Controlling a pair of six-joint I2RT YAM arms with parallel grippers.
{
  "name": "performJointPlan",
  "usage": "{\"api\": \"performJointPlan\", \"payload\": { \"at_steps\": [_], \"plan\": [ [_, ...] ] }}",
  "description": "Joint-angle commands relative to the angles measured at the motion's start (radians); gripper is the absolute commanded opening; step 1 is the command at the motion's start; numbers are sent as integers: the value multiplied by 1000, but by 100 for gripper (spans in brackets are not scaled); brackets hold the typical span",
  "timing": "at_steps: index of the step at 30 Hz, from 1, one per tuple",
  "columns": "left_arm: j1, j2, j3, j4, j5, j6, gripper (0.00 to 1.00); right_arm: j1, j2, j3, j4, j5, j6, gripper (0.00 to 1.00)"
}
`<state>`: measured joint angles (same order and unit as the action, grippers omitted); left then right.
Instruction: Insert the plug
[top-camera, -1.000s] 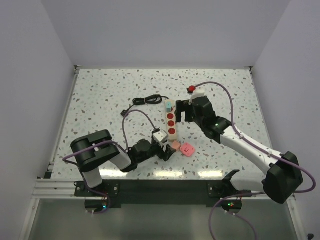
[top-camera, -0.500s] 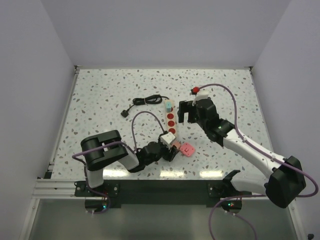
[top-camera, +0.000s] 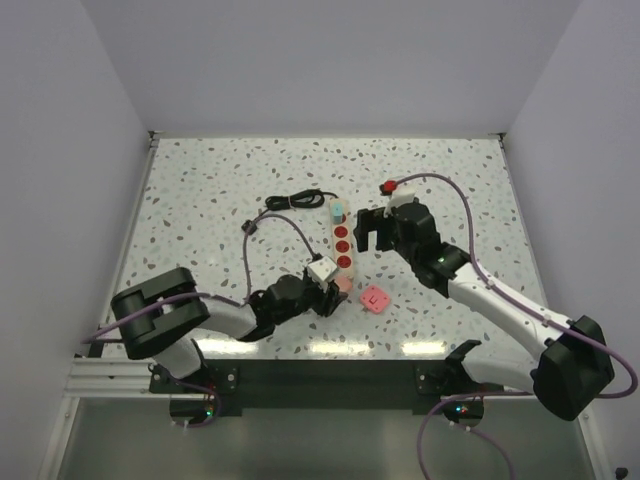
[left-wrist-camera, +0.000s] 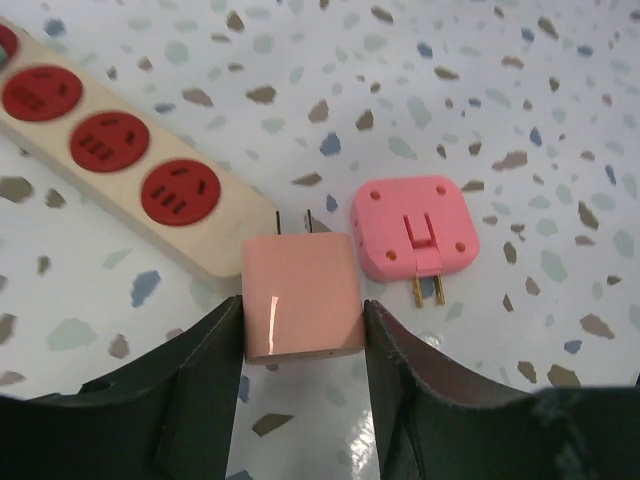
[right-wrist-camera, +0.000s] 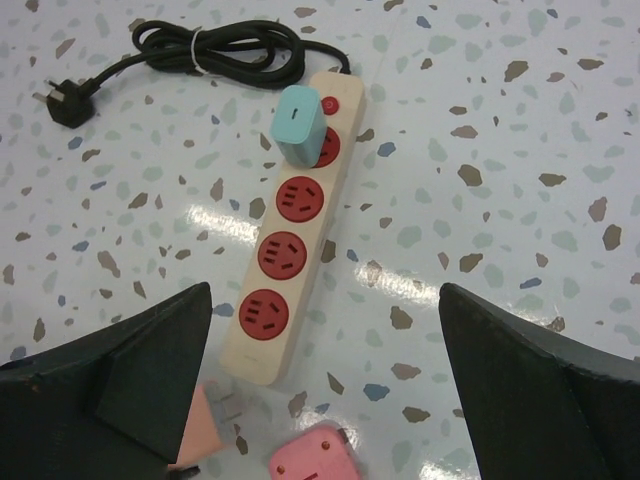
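A cream power strip (top-camera: 342, 243) with red sockets lies mid-table, a teal plug (top-camera: 337, 211) in its far socket. My left gripper (left-wrist-camera: 302, 312) is shut on a salmon-pink two-prong plug (left-wrist-camera: 300, 295), its prongs pointing at the strip's near end (left-wrist-camera: 150, 190), just short of it. In the top view this gripper (top-camera: 335, 293) sits at the strip's near end. My right gripper (top-camera: 368, 228) is open and empty, hovering right of the strip; its wrist view shows the strip (right-wrist-camera: 295, 230) between its open jaws.
A pink square plug (top-camera: 375, 298) lies flat right of the held plug; it also shows in the left wrist view (left-wrist-camera: 415, 228). The strip's coiled black cable (top-camera: 295, 201) and black plug (top-camera: 250, 226) lie at the far left.
My left arm's elbow has swung left and lower while its gripper stays at the strip's near end with the salmon plug. My right gripper has shifted slightly.
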<state>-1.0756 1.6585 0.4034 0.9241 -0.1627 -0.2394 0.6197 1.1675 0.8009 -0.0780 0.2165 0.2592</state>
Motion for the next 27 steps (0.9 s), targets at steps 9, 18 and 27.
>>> {"api": "performJointPlan", "payload": {
  "at_steps": [9, 18, 27],
  "plan": [
    [204, -224, 38, -251, 247, 267, 0, -5, 29, -46, 150, -426, -126, 95],
    [218, -195, 55, -223, 287, 331, 0, 29, 174, 21, 110, -471, -167, 92],
    [249, -163, 74, -182, 284, 354, 0, 97, 270, 41, 103, -454, -178, 91]
  ]
}}
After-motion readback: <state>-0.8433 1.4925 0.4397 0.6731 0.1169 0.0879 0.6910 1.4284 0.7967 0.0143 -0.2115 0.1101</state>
